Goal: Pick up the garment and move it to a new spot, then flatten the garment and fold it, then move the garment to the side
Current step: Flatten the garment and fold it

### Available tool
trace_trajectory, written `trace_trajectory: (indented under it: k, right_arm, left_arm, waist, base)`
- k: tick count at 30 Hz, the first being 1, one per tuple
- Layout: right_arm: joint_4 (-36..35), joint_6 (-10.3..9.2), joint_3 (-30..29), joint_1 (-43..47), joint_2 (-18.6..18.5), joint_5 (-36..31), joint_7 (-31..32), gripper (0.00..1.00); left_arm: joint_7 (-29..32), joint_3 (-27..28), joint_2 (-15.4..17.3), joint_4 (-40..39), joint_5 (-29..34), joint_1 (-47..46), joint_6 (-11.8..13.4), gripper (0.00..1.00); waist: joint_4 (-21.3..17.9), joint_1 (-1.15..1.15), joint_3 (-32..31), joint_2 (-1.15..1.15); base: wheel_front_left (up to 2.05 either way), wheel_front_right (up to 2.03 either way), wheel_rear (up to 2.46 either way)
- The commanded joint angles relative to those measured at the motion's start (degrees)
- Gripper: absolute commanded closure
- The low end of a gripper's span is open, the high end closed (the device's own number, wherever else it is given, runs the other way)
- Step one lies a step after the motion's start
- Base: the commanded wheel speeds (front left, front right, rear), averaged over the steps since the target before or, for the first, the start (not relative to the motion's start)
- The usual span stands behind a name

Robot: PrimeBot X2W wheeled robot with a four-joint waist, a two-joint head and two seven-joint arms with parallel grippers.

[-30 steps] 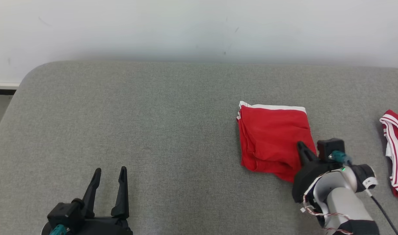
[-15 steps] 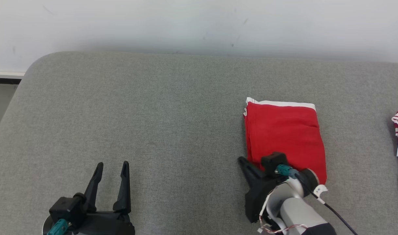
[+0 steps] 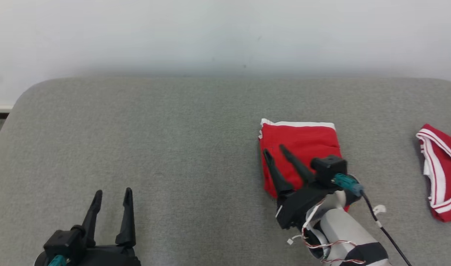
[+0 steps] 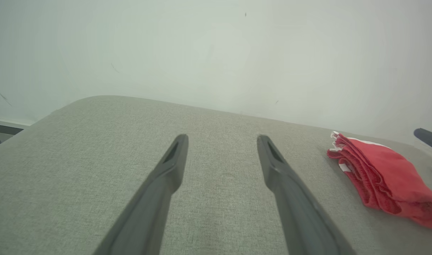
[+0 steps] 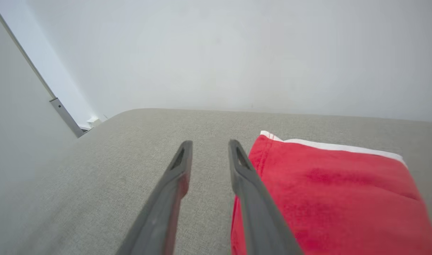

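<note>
Scene: A folded red fabric garment with a white trim edge [image 3: 314,142] lay flat on the grey padded cloth surface [image 3: 173,140], right of its middle. It was well apart from a second red garment with white stripes [image 3: 441,173] at the far right.
Right gripper: The right gripper [image 3: 273,149] hung over the folded garment's left edge, its two dark fingers parted with nothing between them. In the right wrist view one finger lay over grey cloth, the other over red.
Change: A second before, those fingers were pressed together at the garment's near right corner, then by its near left corner; they had since parted. The head camera had also shifted, so the garment's apparent slide was no real move.
Left gripper: The left gripper [image 3: 113,191] stayed spread wide and empty at the lower left, well clear of the garment.
Meaning: The fold looked finished and the cloth released. Probably only the move to the side remained, unless this resting place already counted as it.
</note>
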Motion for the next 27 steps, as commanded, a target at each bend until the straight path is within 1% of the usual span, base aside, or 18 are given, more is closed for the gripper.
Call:
trace_trajectory:
  k: [1, 4, 6, 9, 10, 12, 15, 20, 27]
  right_arm:
    - [-0.81, -0.16, -1.90, 1.41, -0.11, -1.60, -0.68, 0.00]
    - [-3.37, -0.16, -7.70, 3.35, -0.28, -5.45, -1.48, 0.00]
    - [-5.45, -0.16, -11.84, 4.99, -0.36, -6.80, -1.71, 0.00]
    - [-8.22, -0.16, -16.05, 6.95, -1.57, -9.66, -0.62, 0.00]
    - [-8.22, -0.16, -16.05, 6.95, -1.57, -9.66, -0.62, 0.00]
    - [-9.51, -0.16, -17.37, 8.12, -3.16, -12.02, 0.06, 0.00]
    - [-10.12, -0.16, -18.65, 9.81, -4.57, -12.58, 0.43, 0.00]
    - [-8.89, -0.16, -18.99, 11.89, -6.61, -10.78, -0.08, 0.00]
    - [-6.47, -0.17, -17.29, 13.37, -8.96, -7.36, -0.97, 0.00]
  left_arm:
    - [-0.01, 0.60, 0.01, -0.42, 0.33, 1.01, 0.38, 0.00]
    - [0.00, 1.45, 0.01, -0.95, 0.55, 1.70, 0.88, 0.00]
    - [0.00, 1.76, -0.01, -1.14, 0.52, 2.09, 1.15, 0.00]
    - [0.00, 2.14, 0.01, -1.31, 0.53, 2.13, 1.48, 0.00]
    - [0.00, 2.14, 0.01, -1.31, 0.53, 2.13, 1.48, 0.00]
    - [0.00, 2.65, 0.00, -1.40, 0.79, 2.14, 1.91, 0.00]
    - [0.00, 3.48, 0.00, -1.17, 1.33, 2.68, 2.17, 0.00]
    - [0.00, 4.95, 0.36, -0.33, 2.04, 4.03, 1.58, 0.00]
    - [0.00, 6.73, 0.52, 0.91, 3.24, 6.17, 0.90, 0.00]
  waist:
    - [-2.63, 0.00, -2.22, 0.00]
    - [-4.39, 0.00, -3.27, 0.00]
    - [-5.53, 0.00, -3.73, 0.00]
    - [-6.88, 0.00, -4.08, 0.00]
    - [-6.88, 0.00, -4.08, 0.00]
    - [-7.66, 0.00, -4.32, 0.00]
    - [-8.55, 0.00, -4.77, 0.00]
    - [-9.31, 0.00, -5.79, 0.00]
    - [-9.27, 0.00, -7.06, 0.00]
  base:
    - [0.00, 0.00, 0.00]
    - [0.00, 0.00, 0.00]
    - [0.00, 0.00, 0.00]
    - [0.00, 0.00, 0.00]
    - [0.00, 0.00, 0.00]
    - [0.00, 0.00, 0.00]
    - [0.00, 0.00, 0.00]
    - [0.00, 0.00, 0.00]
    - [0.00, 0.00, 0.00]
